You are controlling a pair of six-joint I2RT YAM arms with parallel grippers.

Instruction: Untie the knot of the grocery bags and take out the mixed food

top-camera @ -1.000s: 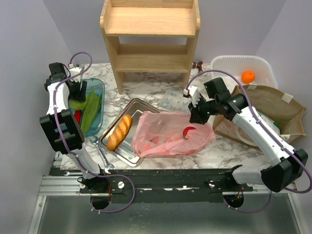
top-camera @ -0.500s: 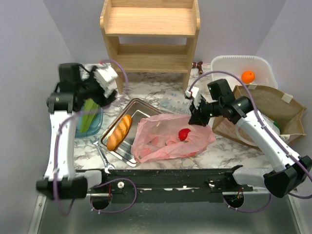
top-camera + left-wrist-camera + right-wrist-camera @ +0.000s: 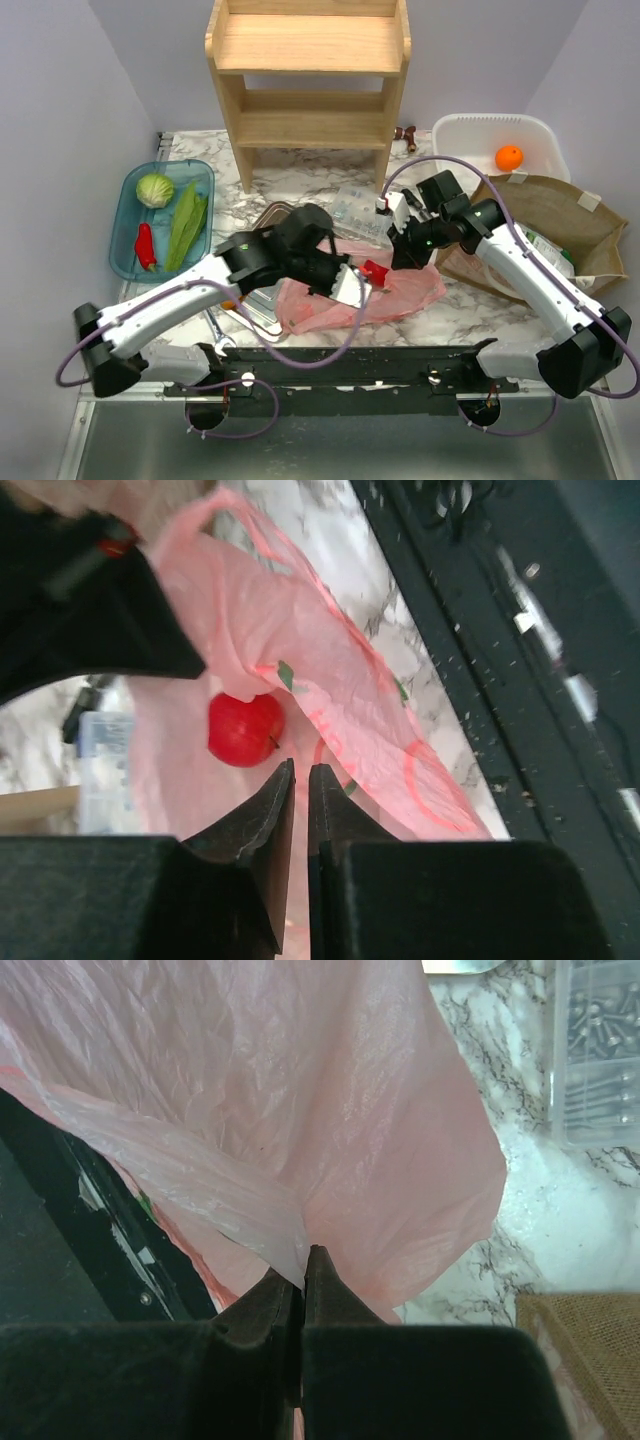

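Observation:
The pink grocery bag lies crumpled on the marble to the right of the steel tray, one handle loop loose. The knot is out of view. A red round fruit sits inside the bag. My left gripper hovers just over the bag beside that fruit, its jaws together with only a slit between them and nothing pinched. My right gripper is shut on a fold of the bag's far edge. A cabbage, leafy greens and a red pepper lie in the teal tray.
A wooden shelf stands at the back. My left arm covers most of the steel tray. A clear plastic box sits behind the bag. At the right are a burlap bag and a white tub holding an orange.
My left arm has swung from the teal tray at far left across the steel tray to the pink bag, and its jaws have closed. The right gripper keeps its hold on the bag.

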